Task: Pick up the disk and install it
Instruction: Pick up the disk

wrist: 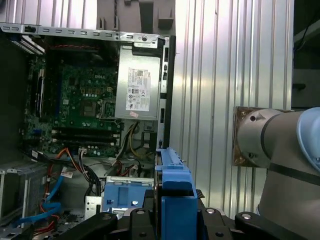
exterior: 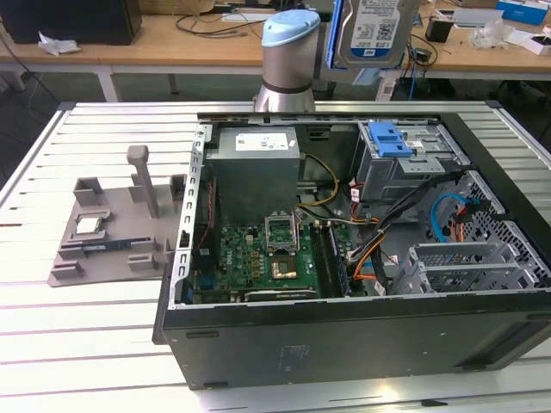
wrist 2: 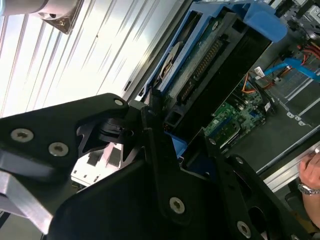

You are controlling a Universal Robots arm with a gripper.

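At the exterior view's left I see the grey holder (exterior: pixel 112 232) on the slatted table (exterior: pixel 86 344). Next comes the open computer case (exterior: pixel 344 335), with the arm (exterior: pixel 288 60) rising just behind it. Right of the arm, the disk (exterior: pixel 374 26) is held high, well clear of the case, upright with its label toward the camera. In both wrist views the gripper (wrist 2: pixel 167 125) (wrist: pixel 175 212) is clamped on the disk's blue frame, looking down into the case.

Disk (exterior: pixel 374 26) above computer case (exterior: pixel 344 340) on table (exterior: pixel 86 344)
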